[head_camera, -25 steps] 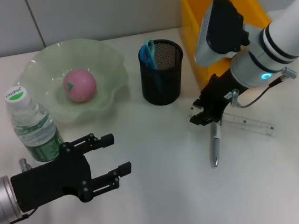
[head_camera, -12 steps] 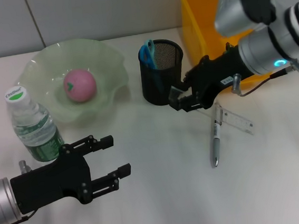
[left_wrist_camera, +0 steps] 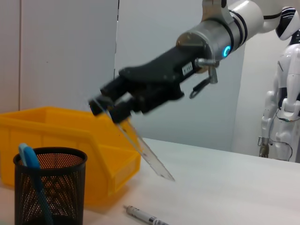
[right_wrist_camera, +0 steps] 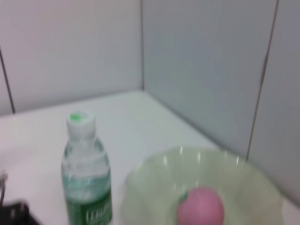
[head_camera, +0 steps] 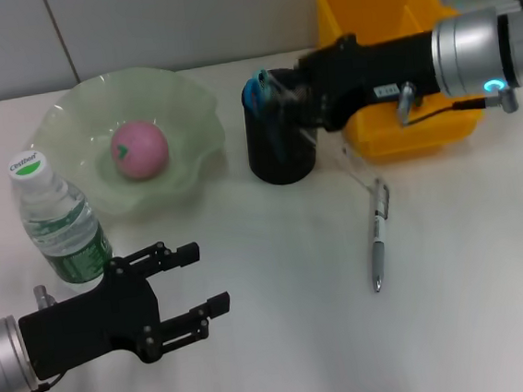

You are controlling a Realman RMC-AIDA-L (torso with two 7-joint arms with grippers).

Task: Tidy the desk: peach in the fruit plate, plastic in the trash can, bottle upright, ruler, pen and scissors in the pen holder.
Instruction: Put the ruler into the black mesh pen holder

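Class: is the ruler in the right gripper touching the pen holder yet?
Apart. The left wrist view shows the ruler hanging from the right gripper, with clear space between it and the pen holder.

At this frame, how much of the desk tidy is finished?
Done: peach in the fruit plate, bottle upright, scissors in the pen holder. In hand: right pincer carries the ruler beside the holder. Left: pen on the desk. Left pincer idle, open.

black hands (head_camera: 182, 282), silver-white arms

Right gripper (head_camera: 282, 101) over pen holder (head_camera: 279, 148)
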